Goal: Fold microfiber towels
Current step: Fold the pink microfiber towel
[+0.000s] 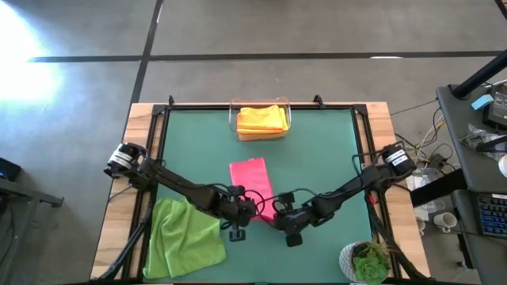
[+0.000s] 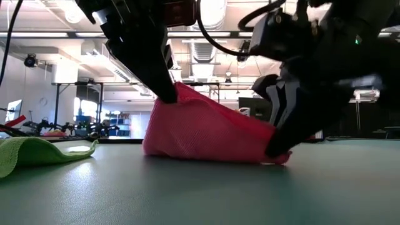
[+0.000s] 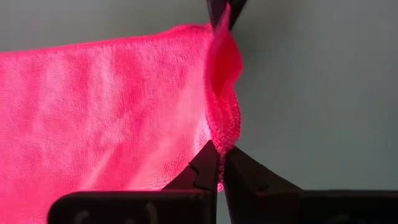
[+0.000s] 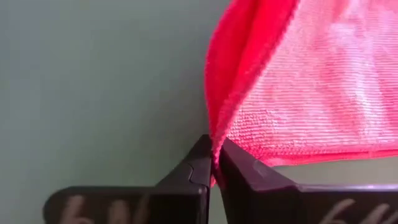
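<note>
Both grippers pinch the pink towel (image 1: 252, 184) mid-table: left gripper (image 3: 219, 163) one corner, right gripper (image 4: 214, 163) the other.

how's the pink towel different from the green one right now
The hot pink microfiber towel lies mid-table, partly folded and narrow; the lime green microfiber towel sprawls rumpled near the table's front left corner. The pink one is pinched by the left gripper and the right gripper, one edge raised; the green one lies untouched. Both are soft cloths on the green mat.

one pink towel (image 1: 252, 184), one green towel (image 1: 186, 237), two claws
</note>
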Controlling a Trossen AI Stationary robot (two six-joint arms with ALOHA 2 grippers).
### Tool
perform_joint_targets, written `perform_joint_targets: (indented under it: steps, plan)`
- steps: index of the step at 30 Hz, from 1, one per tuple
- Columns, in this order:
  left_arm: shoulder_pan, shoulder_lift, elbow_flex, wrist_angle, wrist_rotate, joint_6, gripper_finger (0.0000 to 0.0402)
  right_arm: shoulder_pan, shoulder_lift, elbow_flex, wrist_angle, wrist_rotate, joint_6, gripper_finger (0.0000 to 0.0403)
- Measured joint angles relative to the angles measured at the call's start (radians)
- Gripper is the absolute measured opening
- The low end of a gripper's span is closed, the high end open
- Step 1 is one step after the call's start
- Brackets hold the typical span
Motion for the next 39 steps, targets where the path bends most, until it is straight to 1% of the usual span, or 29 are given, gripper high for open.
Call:
perform_joint_targets:
  steps: [4, 7, 10, 12, 16, 18, 20, 23, 25, 29, 32, 39]
  plan:
    - [-0.001, -0.023, 0.0, -0.006, 0.08, 0.0, 0.0, 0.002, -0.04, 0.04, -0.071, -0.037, 0.075, 0.0009]
    - [-0.008, -0.043, 0.0, -0.008, 0.15, -0.004, 0.0, 0.006, -0.056, 0.115, -0.162, -0.071, 0.098, 0.0009]
    - [-0.012, -0.064, 0.0, -0.008, 0.213, -0.054, 0.0, 0.014, -0.056, 0.219, -0.275, -0.079, 0.095, 0.0009]
    - [-0.017, -0.083, 0.0, -0.008, 0.24, -0.094, 0.0, 0.017, -0.054, 0.29, -0.382, -0.069, 0.09, 0.0009]
    - [-0.037, -0.131, 0.0, -0.016, 0.237, -0.131, 0.0, 0.018, -0.039, 0.407, -0.566, 0.002, 0.082, 0.0009]
    - [-0.041, -0.146, 0.0, -0.033, 0.205, -0.131, 0.0, 0.016, -0.033, 0.428, -0.579, 0.039, 0.064, 0.0009]
    - [-0.043, -0.158, 0.0, -0.09, 0.135, -0.131, 0.0, 0.006, -0.032, 0.427, -0.568, 0.078, 0.038, 0.0009]
    - [-0.034, -0.167, 0.0, -0.184, 0.007, -0.132, 0.0, -0.037, -0.032, 0.388, -0.504, 0.133, 0.021, 0.0009]
    - [-0.023, -0.165, -0.002, -0.236, -0.047, -0.131, 0.0, -0.078, -0.03, 0.362, -0.467, 0.158, 0.021, 0.0009]
    - [0.003, -0.162, -0.011, -0.288, -0.08, -0.131, 0.0, -0.156, -0.029, 0.308, -0.344, 0.167, 0.02, 0.0009]
    - [0.025, -0.162, -0.031, -0.286, -0.128, -0.132, 0.0, -0.202, -0.029, 0.278, -0.316, 0.16, 0.021, 0.0009]
    - [0.069, -0.16, -0.088, -0.271, -0.129, -0.132, 0.0, -0.247, -0.02, 0.228, -0.252, 0.105, 0.043, 0.0009]
